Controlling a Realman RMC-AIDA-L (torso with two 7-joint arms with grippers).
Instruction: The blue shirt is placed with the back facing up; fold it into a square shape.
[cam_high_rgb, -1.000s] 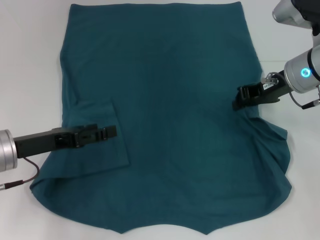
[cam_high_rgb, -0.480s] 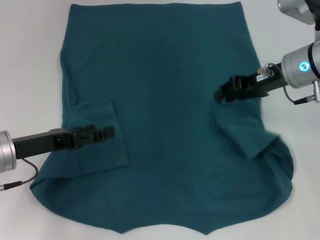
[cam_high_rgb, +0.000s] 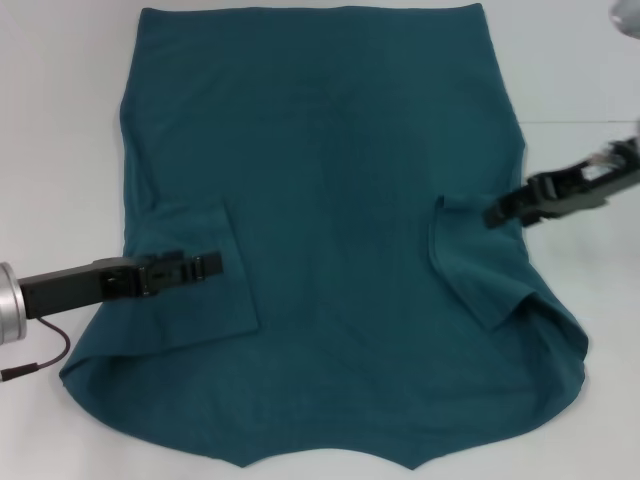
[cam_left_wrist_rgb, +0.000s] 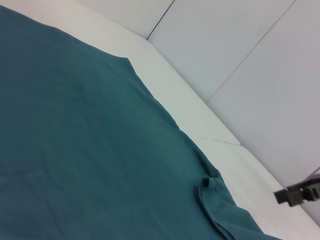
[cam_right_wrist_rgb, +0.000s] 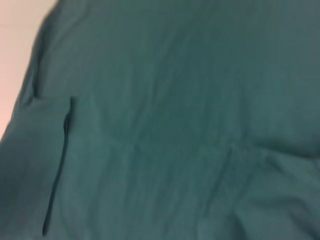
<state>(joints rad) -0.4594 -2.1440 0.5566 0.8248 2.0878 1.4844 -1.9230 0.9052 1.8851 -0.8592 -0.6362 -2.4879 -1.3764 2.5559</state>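
Blue shirt (cam_high_rgb: 330, 240) flat on white table (cam_high_rgb: 60, 120).

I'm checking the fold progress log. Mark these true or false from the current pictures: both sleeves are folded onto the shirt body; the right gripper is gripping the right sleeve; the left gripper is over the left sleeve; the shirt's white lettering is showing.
1. Both sleeves lie folded inward on the blue shirt: true.
2. The right gripper grips the right sleeve: false, it is apart from it, near the shirt's edge.
3. The left gripper is over the left sleeve: true.
4. White lettering shows: false, only plain fabric is visible.
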